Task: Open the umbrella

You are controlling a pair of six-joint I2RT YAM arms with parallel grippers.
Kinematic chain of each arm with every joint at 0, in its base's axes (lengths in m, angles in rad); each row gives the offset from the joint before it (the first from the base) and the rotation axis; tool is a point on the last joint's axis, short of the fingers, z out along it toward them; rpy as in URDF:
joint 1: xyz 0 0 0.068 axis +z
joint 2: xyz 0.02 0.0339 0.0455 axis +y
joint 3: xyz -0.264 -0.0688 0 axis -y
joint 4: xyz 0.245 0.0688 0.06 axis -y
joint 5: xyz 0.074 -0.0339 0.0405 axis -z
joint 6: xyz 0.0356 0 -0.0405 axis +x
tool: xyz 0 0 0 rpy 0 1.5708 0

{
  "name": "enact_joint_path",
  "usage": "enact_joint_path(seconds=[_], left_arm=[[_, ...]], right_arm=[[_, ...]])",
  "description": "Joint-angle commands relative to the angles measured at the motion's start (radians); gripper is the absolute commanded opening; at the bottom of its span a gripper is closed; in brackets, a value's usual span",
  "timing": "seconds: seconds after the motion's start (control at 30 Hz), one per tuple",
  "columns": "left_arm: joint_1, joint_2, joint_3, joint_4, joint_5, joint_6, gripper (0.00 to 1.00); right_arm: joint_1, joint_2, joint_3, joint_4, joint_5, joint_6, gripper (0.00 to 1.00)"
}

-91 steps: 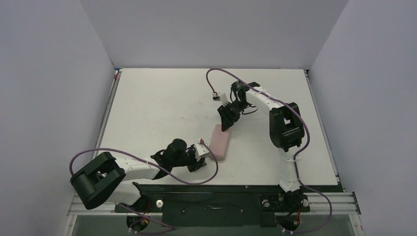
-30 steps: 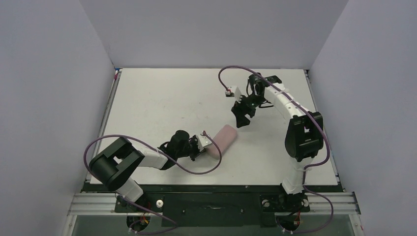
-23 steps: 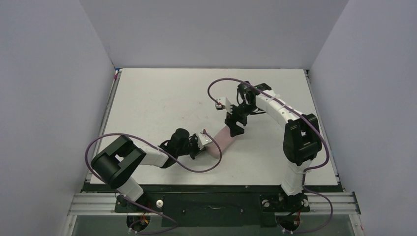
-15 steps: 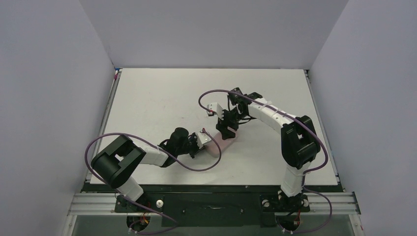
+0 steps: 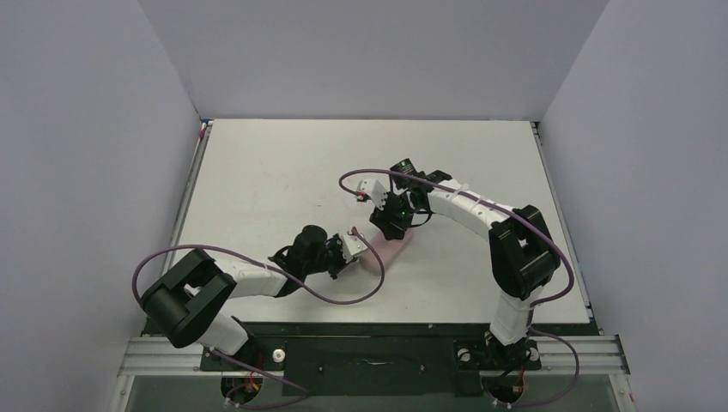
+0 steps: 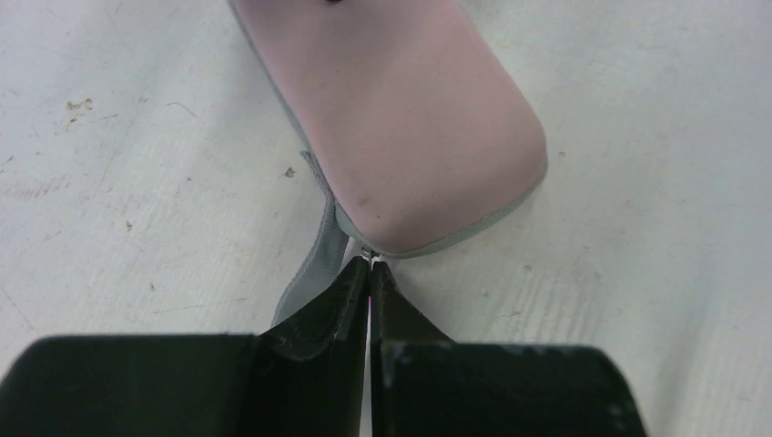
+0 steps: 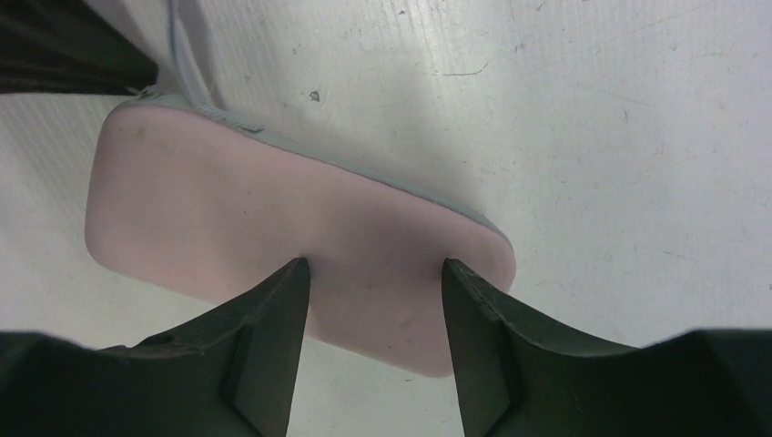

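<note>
The umbrella is out of view. A pale pink oblong capsule case (image 5: 393,249) lies on the white table between the two arms. My left gripper (image 5: 354,257) is shut at the case's near-left end; in the left wrist view the gripper (image 6: 370,264) pinches the small zipper pull (image 6: 366,252) at the rounded end of the case (image 6: 401,118), beside a grey strap (image 6: 314,273). My right gripper (image 5: 391,225) is open over the case's far end; in the right wrist view the gripper (image 7: 373,266) has both tips down on the top of the case (image 7: 209,209).
The white table (image 5: 257,172) is walled at the back and both sides. A purple cable (image 5: 343,296) loops on the table near the left wrist, and another purple cable (image 5: 352,178) arcs over the right wrist.
My right arm has swung away and back onto the case. The case has turned and shifted a little. My left gripper has closed at its end.
</note>
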Motion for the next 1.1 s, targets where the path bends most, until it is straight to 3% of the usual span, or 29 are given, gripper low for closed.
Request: enact_joint_path(seconds=[0.0,0.3,0.53,0.7,0.8,0.87,1.07], left_arm=[[-0.058,-0.081,-0.012,-0.018,-0.001,-0.01,0.0],[-0.131,-0.04,-0.036,-0.018,-0.046,-0.09,0.0],[-0.121,0.008,-0.025,0.061,-0.059,-0.12,0.0],[-0.117,0.071,0.011,0.128,-0.08,-0.153,0.0],[-0.069,0.105,0.034,0.146,-0.072,-0.172,0.0],[-0.042,0.111,0.035,0.161,-0.054,-0.153,0.0],[0.002,0.122,0.04,0.187,0.019,-0.047,0.0]], right_arm=[[-0.006,0.005,-0.048,0.06,0.18,0.033,0.5],[-0.024,0.007,-0.072,0.057,0.198,0.116,0.49],[-0.097,-0.005,-0.04,-0.038,0.157,0.086,0.49],[-0.155,-0.02,-0.016,-0.122,0.02,0.086,0.54],[-0.26,-0.039,0.023,-0.243,-0.23,-0.023,0.64],[-0.3,-0.049,0.062,-0.321,-0.299,-0.13,0.68],[-0.33,-0.094,0.11,-0.448,-0.352,-0.587,0.73]])
